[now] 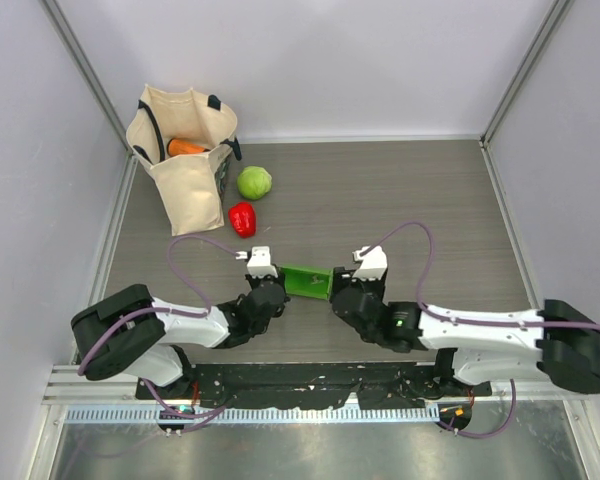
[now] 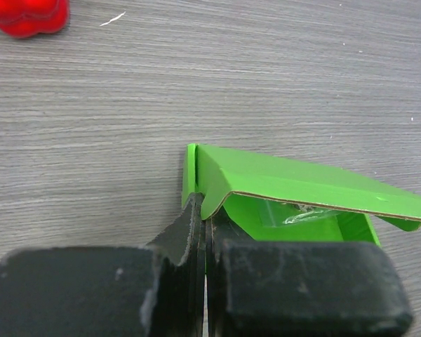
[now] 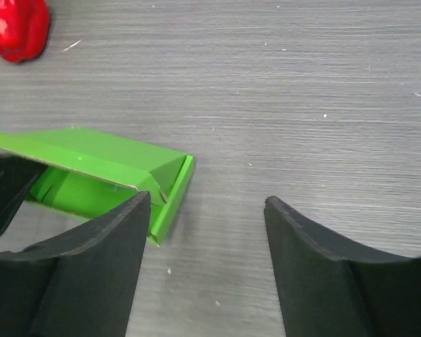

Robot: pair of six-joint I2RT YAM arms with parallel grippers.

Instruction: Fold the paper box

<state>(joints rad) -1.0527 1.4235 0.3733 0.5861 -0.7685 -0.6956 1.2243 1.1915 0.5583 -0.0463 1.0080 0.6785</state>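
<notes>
From above, both ends of the paper box point(image 1: 306, 281) are covered by the left gripper point(image 1: 272, 287) and the right gripper point(image 1: 336, 290), so its full outline cannot be read there. In the left wrist view its far end runs off the right edge, and the red pepper point(image 2: 28, 14) is cropped at the top-left corner. An orange thing point(image 1: 187, 147), possibly a carrot, lies mostly buried in the cloth bag point(image 1: 185, 190).

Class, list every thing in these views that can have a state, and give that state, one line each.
paper box: partly folded, one end pinched
left gripper: shut on the paper box
right gripper: open, holding nothing
cloth bag: open at the top, orange item inside
red pepper: lying loose, untouched
green vegetable: lying loose, untouched
</notes>
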